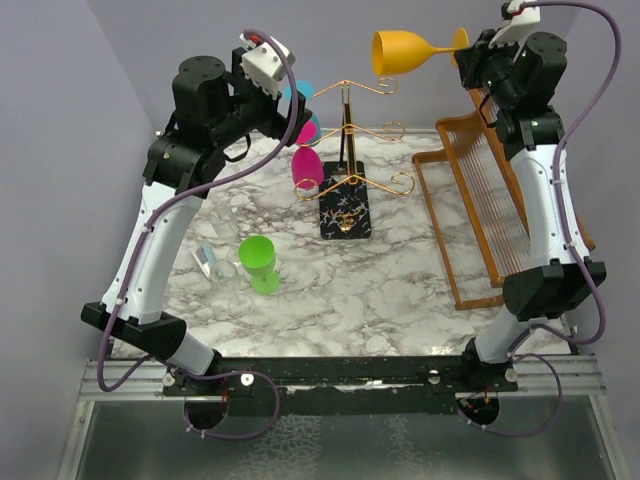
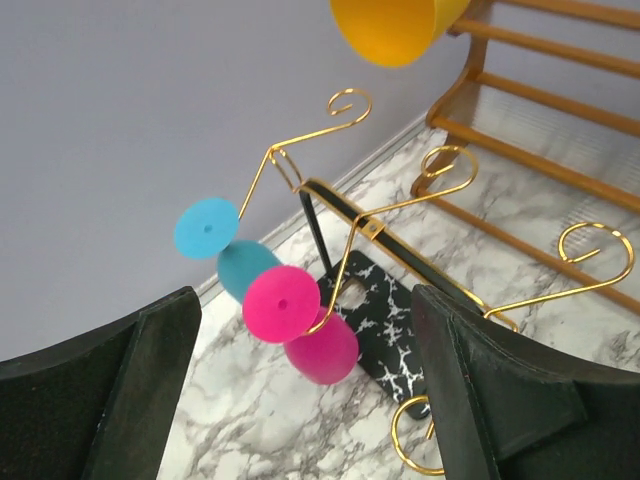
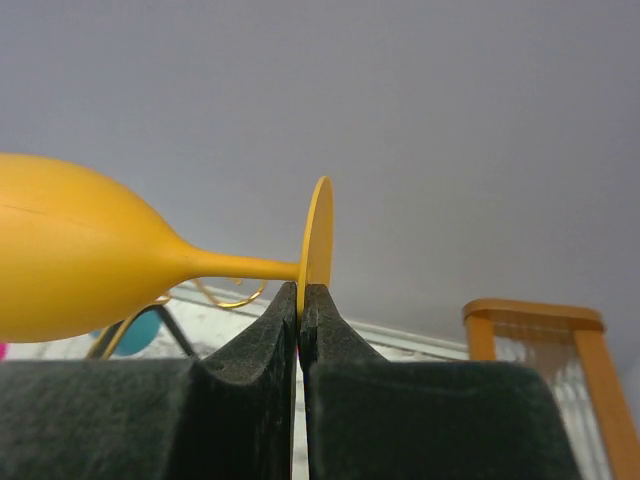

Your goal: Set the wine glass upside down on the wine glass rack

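Observation:
My right gripper is shut on the round foot of a yellow wine glass. It holds the glass sideways, high in the air, bowl pointing left toward the top of the gold wire rack. The glass and right gripper show at the upper right of the top view. The rack stands on a black speckled base. A pink glass and a blue glass hang upside down on its left arms. My left gripper is open and empty beside them.
A green wine glass stands on the marble table, with a clear glass lying to its left. A brown wooden slatted rack sits at the right under my right arm. The grey wall runs close behind.

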Controlling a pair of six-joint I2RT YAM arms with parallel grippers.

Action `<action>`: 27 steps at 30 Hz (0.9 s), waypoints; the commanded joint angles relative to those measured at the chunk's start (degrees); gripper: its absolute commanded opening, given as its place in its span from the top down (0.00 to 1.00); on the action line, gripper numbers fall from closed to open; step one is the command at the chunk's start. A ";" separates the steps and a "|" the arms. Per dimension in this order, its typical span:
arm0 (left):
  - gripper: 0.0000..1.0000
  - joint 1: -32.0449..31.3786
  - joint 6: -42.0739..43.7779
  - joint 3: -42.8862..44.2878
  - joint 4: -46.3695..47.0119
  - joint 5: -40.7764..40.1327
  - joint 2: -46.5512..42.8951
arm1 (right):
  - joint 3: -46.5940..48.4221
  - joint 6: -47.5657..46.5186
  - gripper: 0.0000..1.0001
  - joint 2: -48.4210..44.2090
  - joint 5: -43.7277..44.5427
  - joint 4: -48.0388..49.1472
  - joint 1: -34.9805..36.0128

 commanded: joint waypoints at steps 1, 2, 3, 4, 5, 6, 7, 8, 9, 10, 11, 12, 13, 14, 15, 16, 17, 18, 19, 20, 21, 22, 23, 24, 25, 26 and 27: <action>0.10 -0.25 3.86 -2.52 -4.14 -5.98 -1.81 | 6.67 -9.77 0.99 4.46 10.56 1.63 -0.10; 0.09 -0.25 4.18 -2.92 -4.33 -6.46 -1.99 | 8.17 -11.00 0.99 5.53 11.68 1.60 -0.10; 0.09 -0.25 4.44 -3.30 -4.50 -6.87 -2.11 | 9.66 -12.17 0.98 6.53 12.86 1.65 -0.10; 0.09 -0.25 4.74 -3.58 -4.62 -7.40 -2.22 | 11.24 -13.66 0.98 7.54 14.11 1.92 -0.10; 0.09 -0.25 5.02 -3.91 -4.65 -7.79 -2.26 | 12.67 -15.20 0.99 8.58 15.34 2.07 -0.10; 0.09 -0.25 5.23 -4.18 -4.62 -8.37 -2.31 | 14.31 -16.58 0.99 9.73 16.66 2.29 -0.10; 0.09 -0.26 5.42 -4.47 -4.47 -8.61 -2.40 | 15.87 -18.06 0.99 10.96 17.94 2.52 -0.10; 0.09 -0.20 5.58 -4.58 -4.42 -8.79 -2.41 | 17.34 -19.33 0.98 12.06 19.15 2.81 -0.10; 0.09 -0.20 5.76 -4.76 -4.36 -8.98 -2.49 | 18.75 -20.68 0.98 13.19 20.32 3.16 -0.10; 0.09 -0.16 5.85 -4.93 -4.31 -9.16 -2.47 | 20.41 -22.01 0.99 14.13 21.16 3.53 -0.10; 0.09 -0.16 5.96 -5.06 -4.20 -9.25 -2.52 | 21.84 -23.27 0.99 15.26 22.01 3.87 -0.10; 0.09 -0.16 6.05 -5.18 -4.08 -9.38 -2.54 | 23.06 -24.63 0.99 16.65 22.80 4.34 -0.08; 0.09 -0.16 6.18 -5.24 -3.98 -9.58 -2.55 | 23.85 -25.89 0.99 17.53 23.39 5.02 -0.02; 0.09 -0.14 6.29 -5.28 -3.95 -9.76 -2.62 | 24.42 -27.41 0.98 18.45 24.16 5.78 -0.01; 0.09 -0.11 6.34 -5.24 -3.85 -9.92 -2.63 | 24.94 -28.74 0.99 19.10 24.71 6.49 0.03; 0.09 -0.08 6.39 -5.26 -3.84 -10.04 -2.73 | 25.27 -29.79 0.99 19.91 25.17 7.24 0.07; 0.09 -0.07 6.49 -5.24 -3.79 -10.13 -2.76 | 25.43 -31.07 0.99 20.60 25.67 8.23 0.14; 0.09 -0.07 6.58 -5.25 -3.82 -10.16 -2.84 | 25.50 -32.56 0.99 21.27 26.08 9.26 0.28; 0.09 -0.07 6.76 -5.26 -3.74 -10.10 -2.82 | 25.47 -34.17 0.99 21.88 26.50 10.47 0.44; 0.09 -0.02 6.80 -5.26 -3.71 -10.07 -2.89 | 25.25 -35.93 0.99 22.44 26.72 11.70 0.63; 0.09 0.01 6.97 -5.25 -3.63 -10.07 -2.90 | 24.82 -37.80 0.99 22.91 26.93 13.08 0.95; 0.09 0.02 7.24 -5.42 -3.58 -10.09 -2.91 | 23.99 -39.92 0.98 23.18 26.76 14.72 1.16; 0.09 0.02 7.42 -5.58 -3.41 -10.10 -2.93 | 23.05 -41.87 0.98 23.36 26.47 16.42 1.41; 0.09 0.06 7.70 -5.78 -3.31 -10.32 -3.09 | 21.88 -43.71 0.98 23.39 25.99 18.16 1.59; 0.09 0.02 7.98 -5.89 -3.22 -10.47 -3.20 | 20.70 -45.53 0.98 23.48 25.28 19.93 1.65; 0.09 0.02 8.31 -6.10 -3.16 -10.71 -3.29 | 19.80 -47.10 0.99 23.60 24.40 21.21 1.78; 0.09 0.02 8.54 -6.25 -3.16 -10.90 -3.40 | 19.19 -48.65 0.99 23.83 23.44 22.11 1.87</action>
